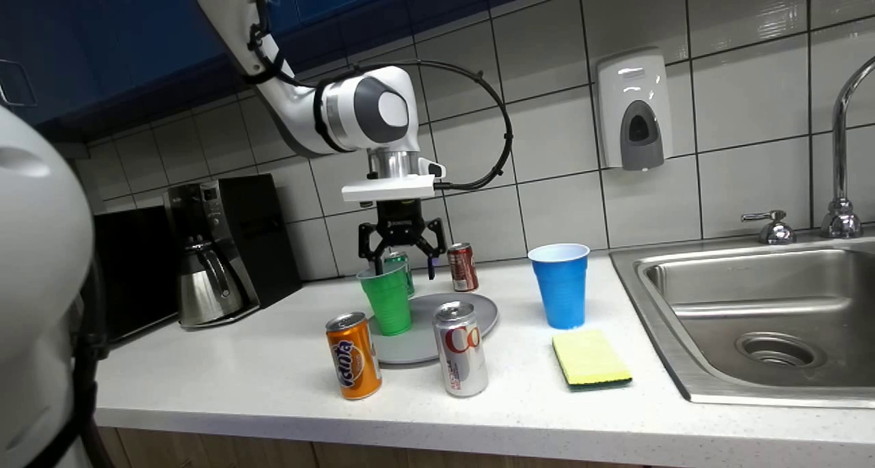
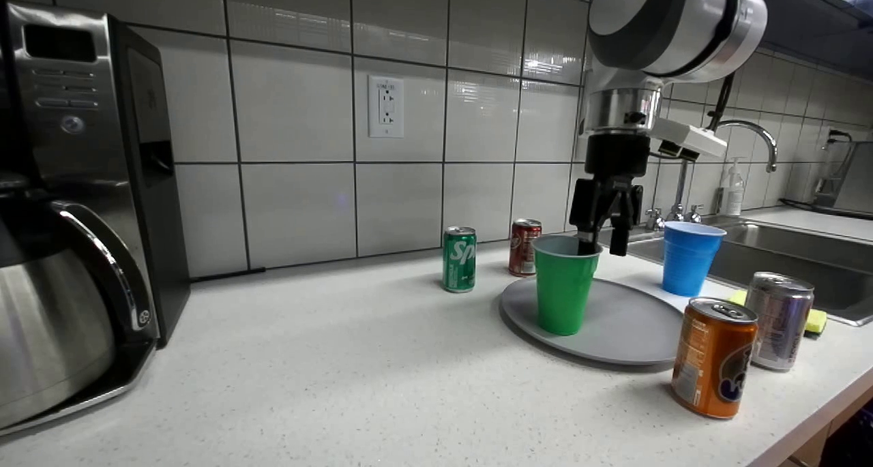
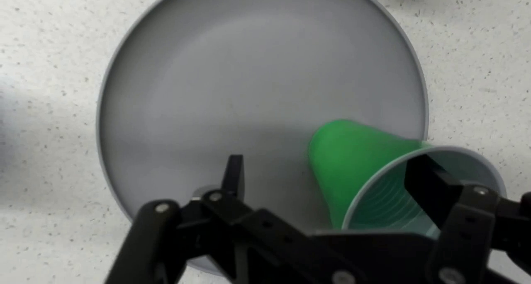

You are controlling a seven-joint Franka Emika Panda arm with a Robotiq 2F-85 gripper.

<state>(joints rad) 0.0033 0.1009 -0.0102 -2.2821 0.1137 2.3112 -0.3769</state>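
Green cup (image 2: 563,296): we see it standing mouth up on the gray plate (image 2: 634,327), close to the plate's edge;
Gripper (image 1: 405,270): it points down, and we find its jaws spread wide apart; one finger (image 3: 431,188) reaches inside the green cup's mouth, the other hangs outside, above the plate; whether the inner one touches the cup's wall, we cannot make out;
Fanta can (image 1: 354,357): we see it near the silver can (image 1: 461,352), both upright on the counter (image 2: 341,371) near the plate;
Sprite can (image 2: 459,259): it stands near a dark red can (image 2: 524,249), closer to the tiled wall (image 2: 293,208);
Blue cup (image 1: 562,290): we see it between plate and sink (image 1: 662,324); a yellow sponge (image 1: 589,353) lies near it;
Coffee maker (image 1: 253,239): well apart from the plate.
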